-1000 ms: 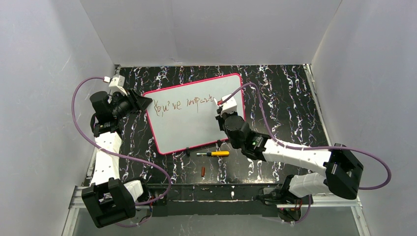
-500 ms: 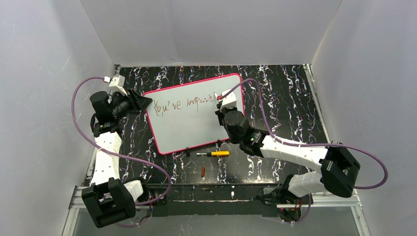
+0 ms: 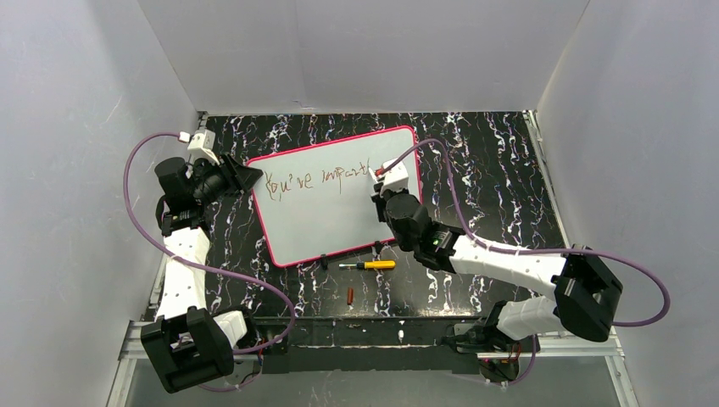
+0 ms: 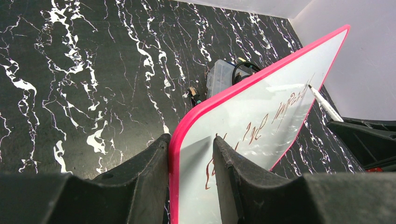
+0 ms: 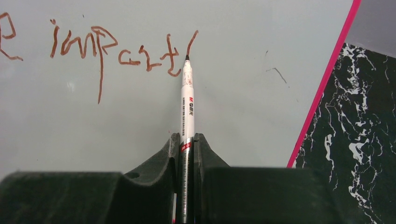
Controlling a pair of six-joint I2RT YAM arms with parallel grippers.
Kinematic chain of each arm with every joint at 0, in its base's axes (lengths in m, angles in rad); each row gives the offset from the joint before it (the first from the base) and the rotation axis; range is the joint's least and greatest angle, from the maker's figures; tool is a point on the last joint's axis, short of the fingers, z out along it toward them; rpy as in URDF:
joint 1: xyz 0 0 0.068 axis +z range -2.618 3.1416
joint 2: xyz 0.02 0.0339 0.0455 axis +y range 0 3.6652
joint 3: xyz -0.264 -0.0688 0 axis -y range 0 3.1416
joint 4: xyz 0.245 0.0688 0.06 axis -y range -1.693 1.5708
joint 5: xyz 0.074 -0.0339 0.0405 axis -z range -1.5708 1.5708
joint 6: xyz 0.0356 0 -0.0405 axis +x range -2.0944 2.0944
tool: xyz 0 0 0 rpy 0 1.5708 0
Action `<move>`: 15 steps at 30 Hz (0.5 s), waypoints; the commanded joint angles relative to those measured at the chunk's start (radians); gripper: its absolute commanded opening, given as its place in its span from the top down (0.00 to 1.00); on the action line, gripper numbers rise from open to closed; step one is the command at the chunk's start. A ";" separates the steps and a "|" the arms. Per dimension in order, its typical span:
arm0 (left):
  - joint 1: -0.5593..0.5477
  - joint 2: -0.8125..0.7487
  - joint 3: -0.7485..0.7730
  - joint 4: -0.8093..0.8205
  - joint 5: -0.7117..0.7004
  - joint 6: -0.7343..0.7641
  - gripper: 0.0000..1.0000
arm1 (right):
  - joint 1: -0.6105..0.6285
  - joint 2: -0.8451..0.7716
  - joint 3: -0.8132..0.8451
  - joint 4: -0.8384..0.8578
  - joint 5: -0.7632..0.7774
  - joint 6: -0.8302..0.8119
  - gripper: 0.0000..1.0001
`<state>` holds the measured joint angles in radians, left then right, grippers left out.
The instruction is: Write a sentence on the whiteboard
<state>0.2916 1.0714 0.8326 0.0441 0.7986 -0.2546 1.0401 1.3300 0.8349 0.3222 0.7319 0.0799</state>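
black marble-patterned table [image 3: 492, 170] lines the floor of a white-walled booth. the left gripper [image 4: 190, 151] is clamped on the whiteboard [image 4: 261, 116], its jaws set narrowly either side of the pink rim at the board's corner. the right gripper [image 5: 187, 142] is pinched tight on a white marker [image 5: 187, 93], which sticks straight out ahead of the jaws, its tip on the board at the foot of a slanted stroke. the sentence [image 5: 100, 46] lies ahead and left of those jaws, ending in letters like "impart". behind the right gripper, off the board, lie a yellow-handled tool [image 3: 373, 264] and a small red cap [image 3: 351, 295].
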 commanded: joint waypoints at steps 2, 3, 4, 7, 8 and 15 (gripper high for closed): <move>-0.005 -0.033 0.000 0.010 0.044 0.000 0.64 | 0.003 -0.034 -0.033 -0.043 -0.019 0.077 0.99; -0.006 -0.032 0.000 0.010 0.044 0.000 0.64 | 0.005 -0.036 -0.037 -0.046 -0.021 0.084 0.99; -0.006 -0.032 0.000 0.010 0.045 0.000 0.64 | 0.007 -0.038 -0.041 -0.049 -0.023 0.089 0.99; -0.006 -0.033 0.000 0.010 0.045 0.000 0.64 | 0.013 -0.041 -0.049 -0.048 -0.023 0.095 0.99; -0.006 -0.032 0.000 0.010 0.045 0.000 0.64 | 0.014 -0.040 -0.049 -0.045 -0.022 0.094 0.99; -0.006 -0.032 -0.002 0.011 0.045 0.000 0.64 | 0.014 -0.032 -0.032 0.012 0.018 0.066 0.99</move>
<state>0.2916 1.0714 0.8326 0.0441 0.8001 -0.2546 1.0504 1.3087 0.7998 0.2863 0.7136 0.1535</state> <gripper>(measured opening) 0.364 0.189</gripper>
